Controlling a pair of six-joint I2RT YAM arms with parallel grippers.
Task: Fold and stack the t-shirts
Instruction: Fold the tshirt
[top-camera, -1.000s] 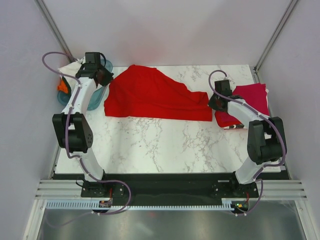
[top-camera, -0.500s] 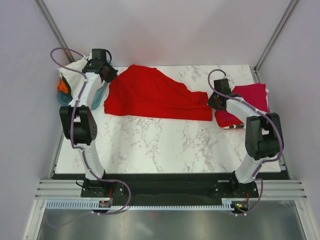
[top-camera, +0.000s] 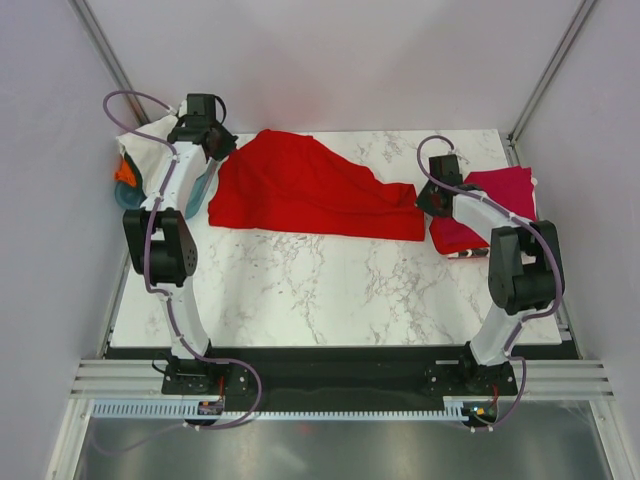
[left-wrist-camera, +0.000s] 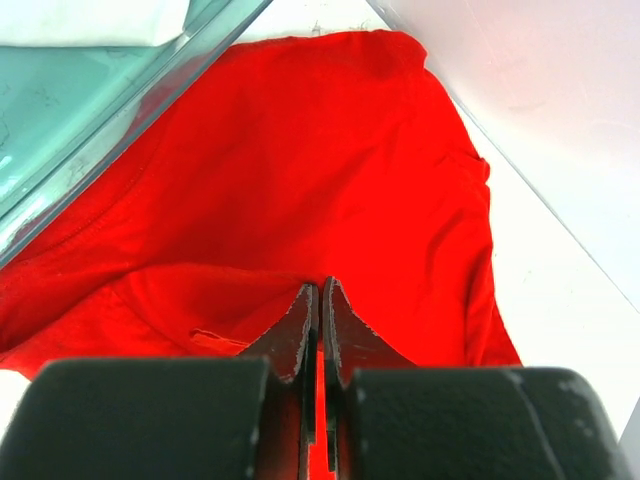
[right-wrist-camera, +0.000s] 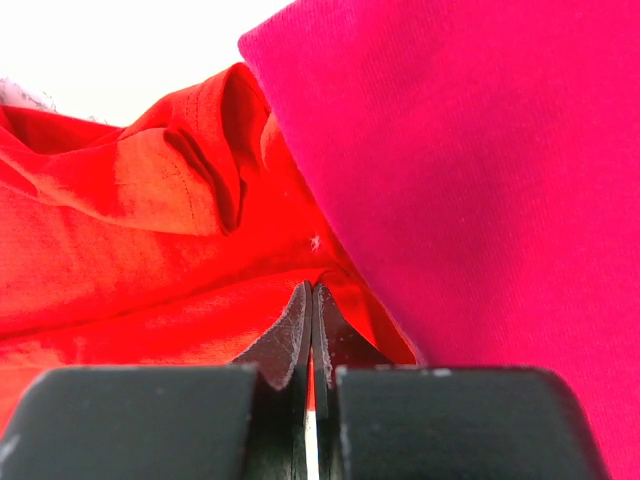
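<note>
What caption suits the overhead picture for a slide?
The left claw and right claw hover over opposite ends of the bright red t-shirt on the marble table.

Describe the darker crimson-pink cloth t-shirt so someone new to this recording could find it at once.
Start at the white marble-patterned table and go to its back right corner. There the darker crimson-pink cloth t-shirt lies in a compact, roughly square shape. Unlike the bright red cloth t-shirt spread wide across the middle, it is smaller and pinker.
</note>
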